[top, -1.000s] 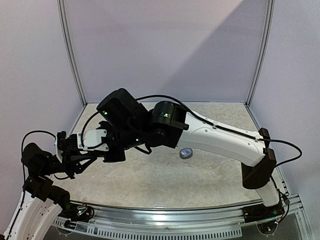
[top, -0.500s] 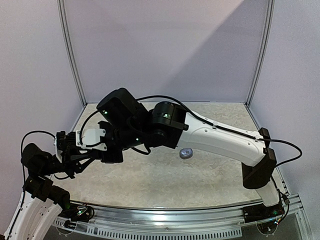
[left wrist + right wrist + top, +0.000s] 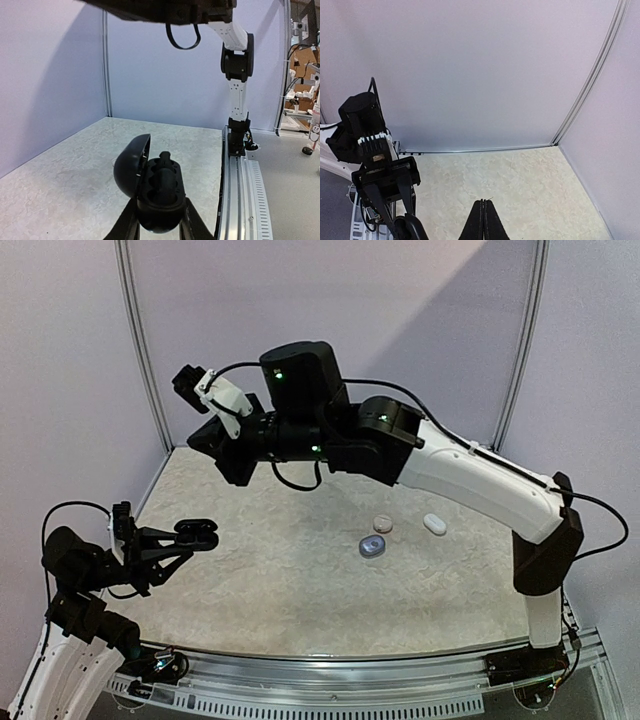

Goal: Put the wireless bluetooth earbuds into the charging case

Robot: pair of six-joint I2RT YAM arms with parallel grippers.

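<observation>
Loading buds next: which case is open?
The black oval plastic case held by the left gripper: lid swung up. The beige pebble case, white case and grey case on the table look shut.

High over the tabletop (image 3: 300, 590), the left pincer (image 3: 159, 222) grips an open black case (image 3: 160, 195), while higher still the outstretched right arm (image 3: 480, 480) holds the right pincer (image 3: 482, 220) closed.

The table (image 3: 300, 590) has a pale top like stone, with little swirls in it. Light purple walls (image 3: 330, 330) stand on three sides. A thin silver post (image 3: 143, 350) runs up each back corner. A silver rail (image 3: 330, 672) lies along the near edge. A soft grey shadow (image 3: 450, 360) slants across the back wall.
</observation>
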